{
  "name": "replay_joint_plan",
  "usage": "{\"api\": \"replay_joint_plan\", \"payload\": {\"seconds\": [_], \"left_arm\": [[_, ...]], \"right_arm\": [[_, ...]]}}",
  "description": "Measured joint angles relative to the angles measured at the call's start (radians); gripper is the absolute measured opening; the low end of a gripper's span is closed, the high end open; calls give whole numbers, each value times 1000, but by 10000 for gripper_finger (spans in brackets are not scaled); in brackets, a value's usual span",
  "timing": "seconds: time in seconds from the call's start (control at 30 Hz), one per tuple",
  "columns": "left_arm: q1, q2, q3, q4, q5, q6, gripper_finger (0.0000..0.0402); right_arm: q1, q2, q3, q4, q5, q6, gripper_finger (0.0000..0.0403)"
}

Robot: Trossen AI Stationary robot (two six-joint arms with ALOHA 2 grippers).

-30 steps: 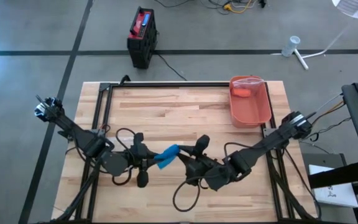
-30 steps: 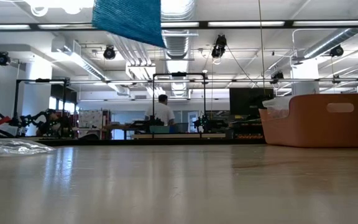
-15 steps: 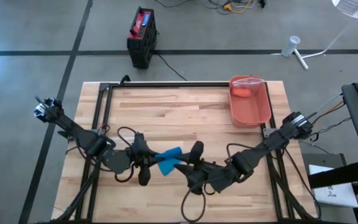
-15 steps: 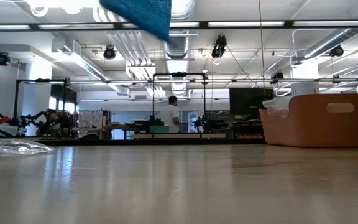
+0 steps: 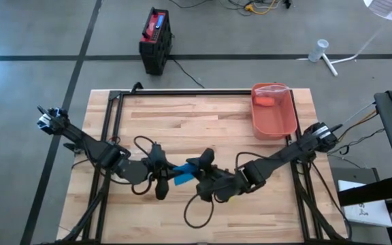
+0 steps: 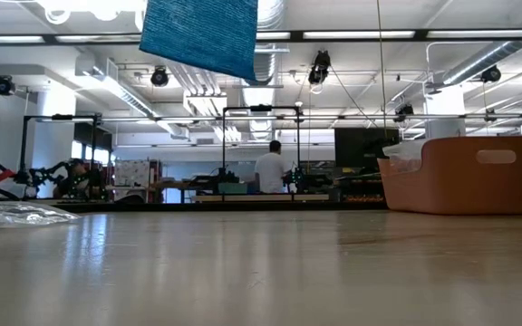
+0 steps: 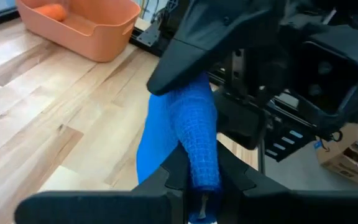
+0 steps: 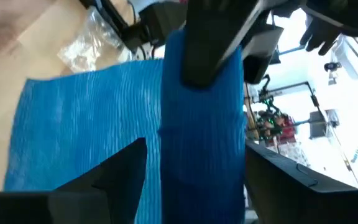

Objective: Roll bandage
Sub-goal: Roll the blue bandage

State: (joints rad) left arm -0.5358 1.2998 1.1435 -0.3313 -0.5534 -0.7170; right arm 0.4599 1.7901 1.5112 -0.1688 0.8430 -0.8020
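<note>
The blue bandage (image 5: 182,172) is held up off the desk (image 5: 203,122), near its front middle, stretched as a short band whose long axis runs from one arm to the other. One end is pinched by the left gripper (image 5: 163,170), the other is between the part-open fingers of the right gripper (image 5: 199,168). In the low view a flap (image 6: 199,34) is seen hanging free, well above the desk.

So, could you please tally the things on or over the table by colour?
Blue: 1, the bandage held up between the left gripper and right gripper.
Orange: 2, the bin and the small object in it.
Clear: 2, the plastic wrapper and the plastic in the bin.
Total: 5.
</note>
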Motion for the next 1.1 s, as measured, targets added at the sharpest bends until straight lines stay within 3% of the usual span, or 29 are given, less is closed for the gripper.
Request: {"api": "replay_joint_plan", "payload": {"seconds": [0.7,0.9,1.1], "left_arm": [[-1,-6,2,-16,32,1,27],[-1,-6,2,-18,38,1,32],[-6,-12,2,-52,41,0,28]], "right_arm": [[40,-5,5,-58,66,113,127],[53,-27,6,-169,92,211,116],[63,-53,4,-252,122,252,130]]}}
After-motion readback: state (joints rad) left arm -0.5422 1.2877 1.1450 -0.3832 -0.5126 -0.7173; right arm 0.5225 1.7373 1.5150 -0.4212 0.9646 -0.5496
